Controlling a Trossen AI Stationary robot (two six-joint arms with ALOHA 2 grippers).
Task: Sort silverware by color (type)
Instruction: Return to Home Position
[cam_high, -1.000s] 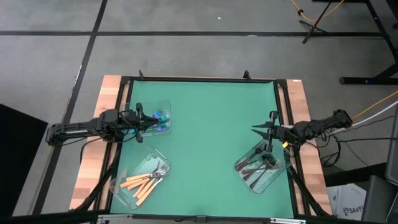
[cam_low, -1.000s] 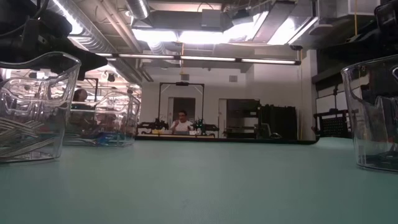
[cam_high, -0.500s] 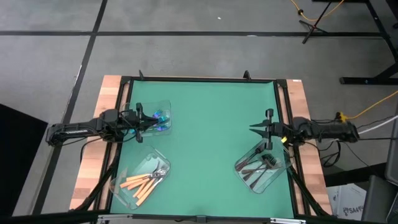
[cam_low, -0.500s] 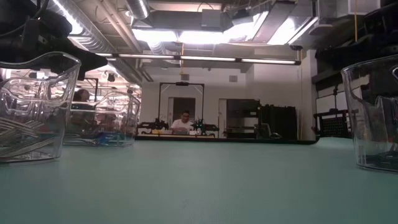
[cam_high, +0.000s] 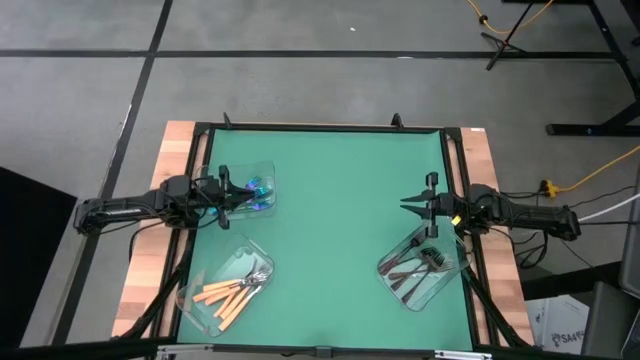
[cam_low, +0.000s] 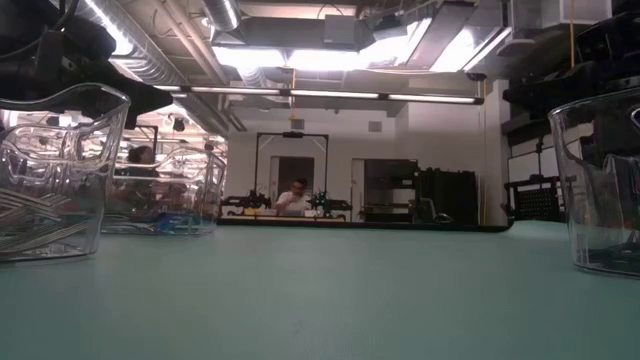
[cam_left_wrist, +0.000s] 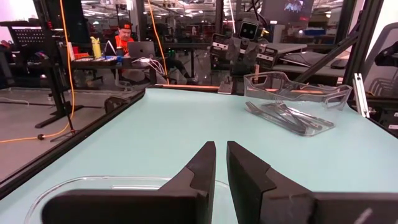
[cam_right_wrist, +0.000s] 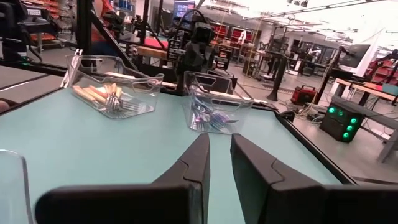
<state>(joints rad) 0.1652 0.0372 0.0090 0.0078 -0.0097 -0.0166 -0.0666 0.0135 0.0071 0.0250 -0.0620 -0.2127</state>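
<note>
While forks lie sorted, trays stand apart.

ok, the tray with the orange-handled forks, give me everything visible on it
The clear plastic tray is rectangular with rounded corners and low, see-through walls. It sits flat on the green table mat at the near left corner, turned at an angle to the table edge. Inside lie several orange-handled forks in a loose bundle, silver tines towards the table's middle. Nothing else touches it; the left hand is apart from it, over the tray of blue forks. The right wrist view shows it beside that tray.
</note>
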